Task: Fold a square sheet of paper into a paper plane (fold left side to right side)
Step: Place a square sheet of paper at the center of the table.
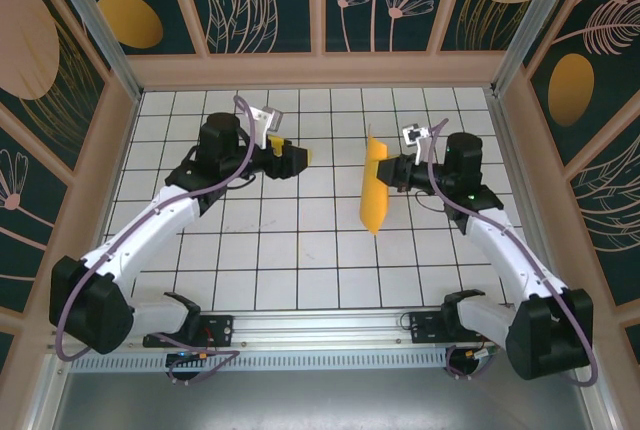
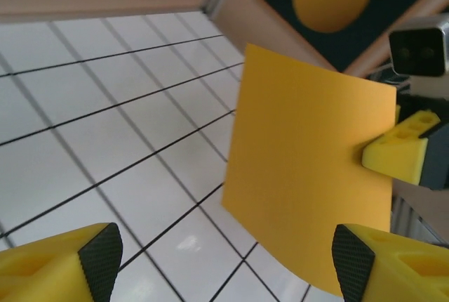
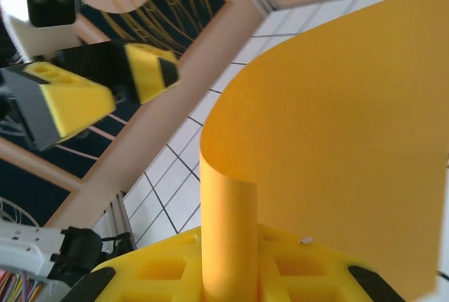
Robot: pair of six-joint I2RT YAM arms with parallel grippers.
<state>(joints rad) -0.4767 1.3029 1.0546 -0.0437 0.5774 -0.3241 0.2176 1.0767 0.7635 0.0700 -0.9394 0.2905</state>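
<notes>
White gridded table (image 1: 300,270) lies under the square sheet of paper (image 1: 372,195), which is raised edge-on and curled. At its right the right gripper (image 1: 390,172) pinches it; left of it the left gripper (image 1: 300,158) gapes, empty. Seemingly slack, it wants its free edge caught squarely.

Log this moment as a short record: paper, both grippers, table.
paper: orange, standing upright, seen edge-on from above, curled over near the grip
right gripper: shut on the paper, reaching in from the right
left gripper: open, apart from the paper, pointing at its broad face
table: white grid tiles
fold: no flat crease visible
</notes>
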